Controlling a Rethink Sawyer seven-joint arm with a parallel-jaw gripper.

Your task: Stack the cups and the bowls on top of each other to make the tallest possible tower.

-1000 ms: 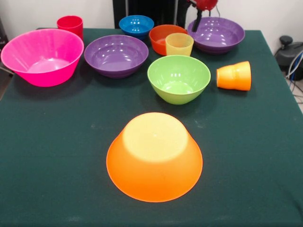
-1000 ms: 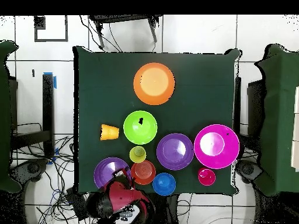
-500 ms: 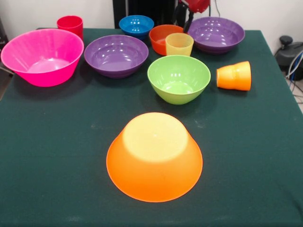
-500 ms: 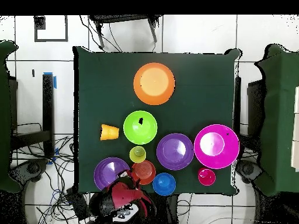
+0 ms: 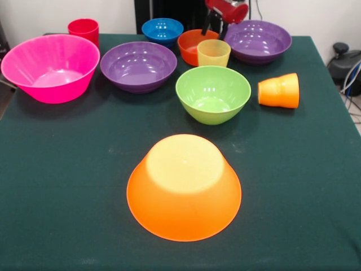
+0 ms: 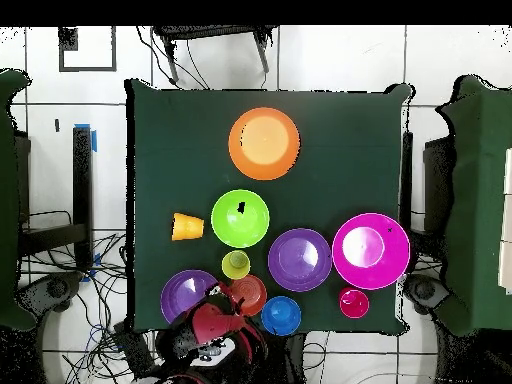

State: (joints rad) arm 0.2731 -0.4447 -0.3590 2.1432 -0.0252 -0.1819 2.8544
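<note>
A big orange bowl (image 5: 183,189) (image 6: 264,143) lies upside down at the front. Behind it stand a green bowl (image 5: 213,93), a pale yellow cup (image 5: 214,52), a small orange-red bowl (image 5: 192,40), two purple bowls (image 5: 138,65) (image 5: 258,40), a small blue bowl (image 5: 162,29), a big pink bowl (image 5: 51,66) and a red cup (image 5: 83,28). An orange cup (image 5: 279,90) lies on its side at the right. My gripper (image 5: 215,28) (image 6: 220,297) hangs open and empty at the far edge, above the gap between the orange-red bowl and the right purple bowl.
The dark green table (image 5: 67,186) ends close behind the back row of bowls. The robot's pedestal and cables (image 6: 205,355) sit just past that edge. Black chairs (image 6: 478,200) stand at the table's sides.
My gripper has moved left in the front view, from above the right purple bowl's rim toward the orange-red bowl. The bowls and cups have not moved.
</note>
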